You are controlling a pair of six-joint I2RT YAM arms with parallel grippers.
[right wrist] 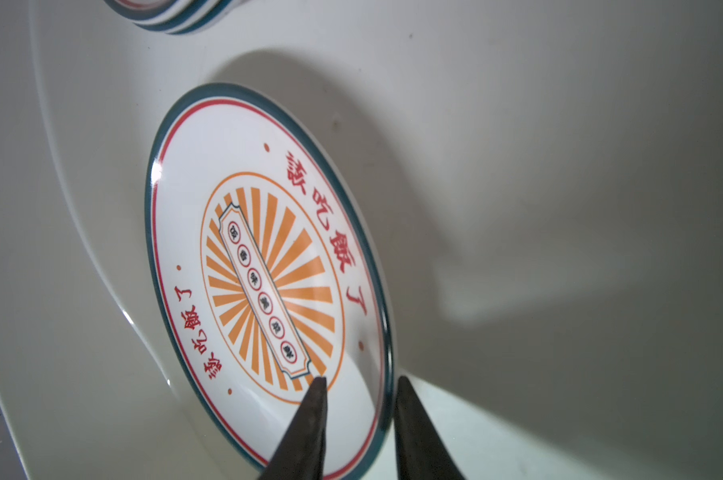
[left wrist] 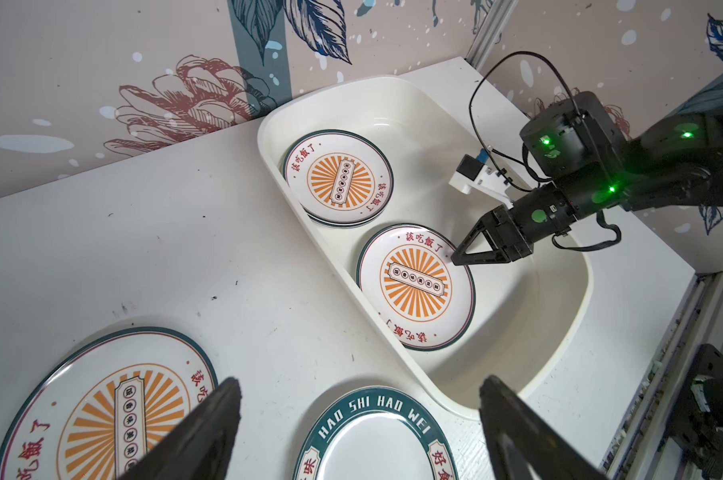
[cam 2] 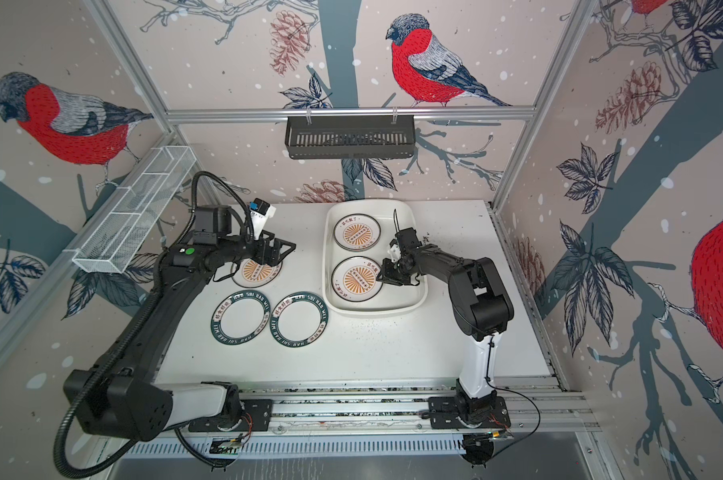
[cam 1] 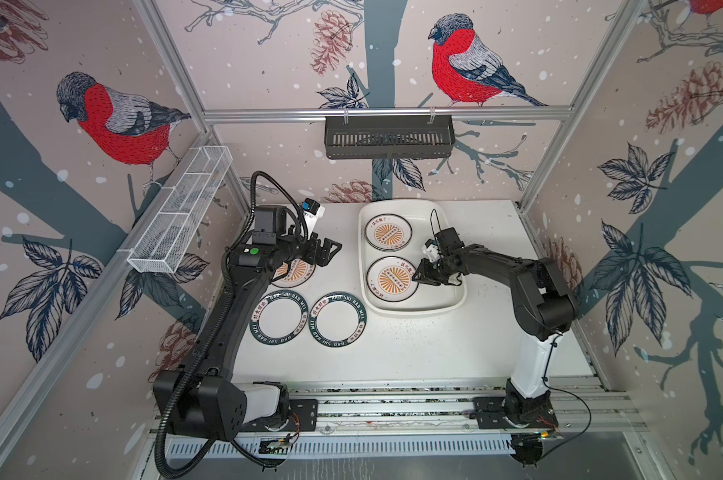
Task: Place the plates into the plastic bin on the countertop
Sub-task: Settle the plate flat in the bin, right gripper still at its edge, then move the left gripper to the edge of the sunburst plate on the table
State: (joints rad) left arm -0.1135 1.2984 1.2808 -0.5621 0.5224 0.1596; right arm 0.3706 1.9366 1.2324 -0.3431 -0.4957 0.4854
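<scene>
The white plastic bin [cam 1: 405,312] [cam 2: 376,309] sits at the back right of the countertop [cam 1: 393,349]. Inside it, a stack of orange sunburst plates [cam 1: 388,232] lies at the far end, and a single sunburst plate [cam 1: 392,278] [right wrist: 268,270] lies nearer. My right gripper [cam 1: 417,279] [right wrist: 361,379] is in the bin, slightly open, its fingers straddling this plate's rim without pinching it. My left gripper [cam 1: 332,249] [left wrist: 358,380] hovers wide open and empty above a sunburst plate [cam 1: 293,274] on the countertop. Two green-rimmed plates [cam 1: 278,318] [cam 1: 339,318] lie in front of it.
A black slotted basket [cam 1: 388,137] hangs on the back wall. A white wire-mesh basket [cam 1: 181,208] hangs on the left wall. Aluminium rails [cam 1: 393,403] carry both arm bases along the front edge. The right arm's elbow [cam 1: 546,299] rises beside the bin.
</scene>
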